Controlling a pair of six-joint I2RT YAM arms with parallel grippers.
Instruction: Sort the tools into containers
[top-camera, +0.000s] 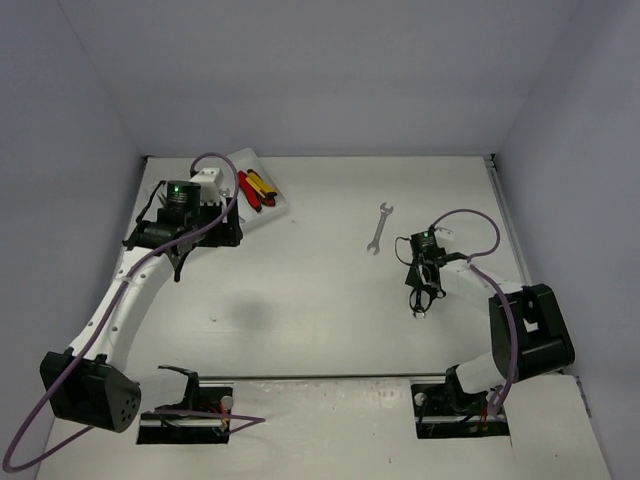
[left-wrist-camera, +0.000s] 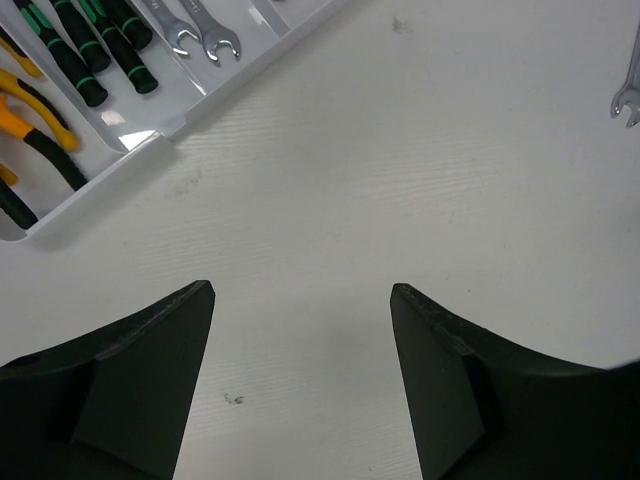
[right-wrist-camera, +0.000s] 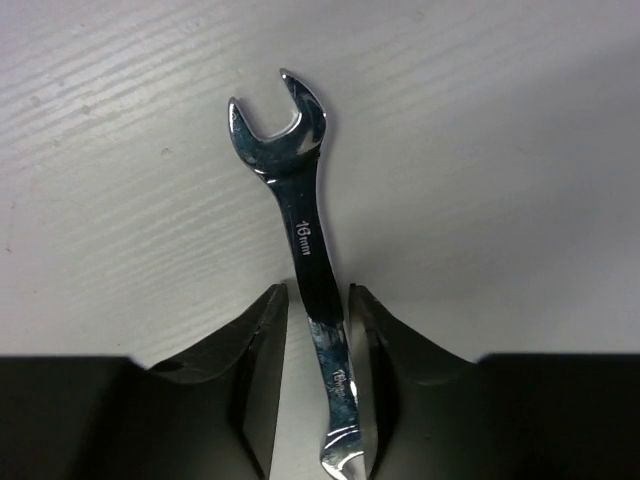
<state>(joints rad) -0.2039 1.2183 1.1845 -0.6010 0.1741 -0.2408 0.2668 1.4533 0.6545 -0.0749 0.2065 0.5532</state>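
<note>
The wrench (right-wrist-camera: 300, 190) lies with its shank between the closing fingers of the right gripper (right-wrist-camera: 318, 300), its open head pointed ahead over the table (right-wrist-camera: 500, 150). "16mm" is read on the shank; a lower marking is blurred. The left gripper (left-wrist-camera: 300, 300) is spread wide, empty, near the tray (left-wrist-camera: 200, 115).

My wrench (right-wrist-camera: 305, 225) is mirror-polished chrome metal, super glossy and smooth enough to throw reflections, while the right gripper (right-wrist-camera: 317, 300) around it looks like plain matt black plastic. Table (right-wrist-camera: 120, 180) under it is matt white with a faint streaky grain, and the tray (left-wrist-camera: 235, 78) far left is smooth, shiny translucent white plastic.
</note>
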